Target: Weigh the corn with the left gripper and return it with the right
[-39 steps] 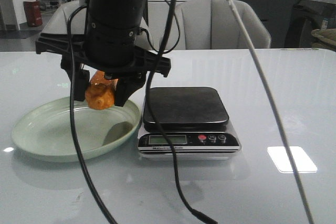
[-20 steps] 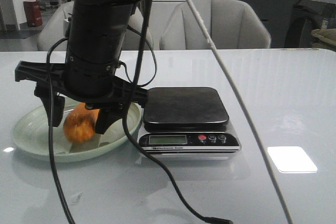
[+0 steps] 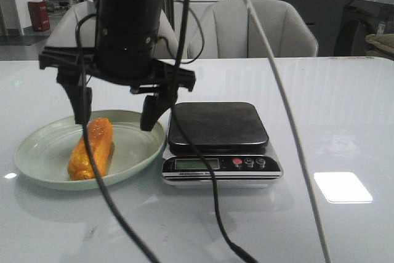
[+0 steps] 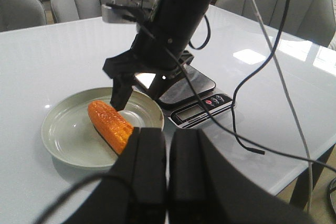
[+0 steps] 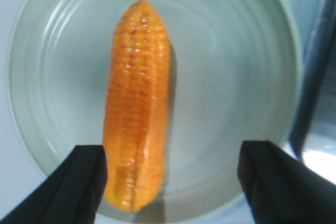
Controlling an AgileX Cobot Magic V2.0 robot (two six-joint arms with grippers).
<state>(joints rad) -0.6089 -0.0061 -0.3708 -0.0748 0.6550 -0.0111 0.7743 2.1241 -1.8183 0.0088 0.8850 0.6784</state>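
Front view: return step looks finished — corn (image 3: pixel 91 149) lies flat in the plate (image 3: pixel 37 146), directly beneath my right end effector (image 3: pixel 115 108), whose fingers are spread wide and hold nothing.
Left end effector (image 4: pixel 168 182) is clenched empty, off to the side. Scale (image 3: pixel 218 133) beside the plate is bare. Next I'd judge: lift the right arm straight up, clear of the plate rim.

An orange-yellow corn (image 3: pixel 91 149) with ridged rows of kernels lies on a pale green plate (image 3: pixel 43 152), at nine o'clock of a black-topped, silver-fronted scale (image 3: pixel 218 137) on a glossy white table (image 3: pixel 320 109).
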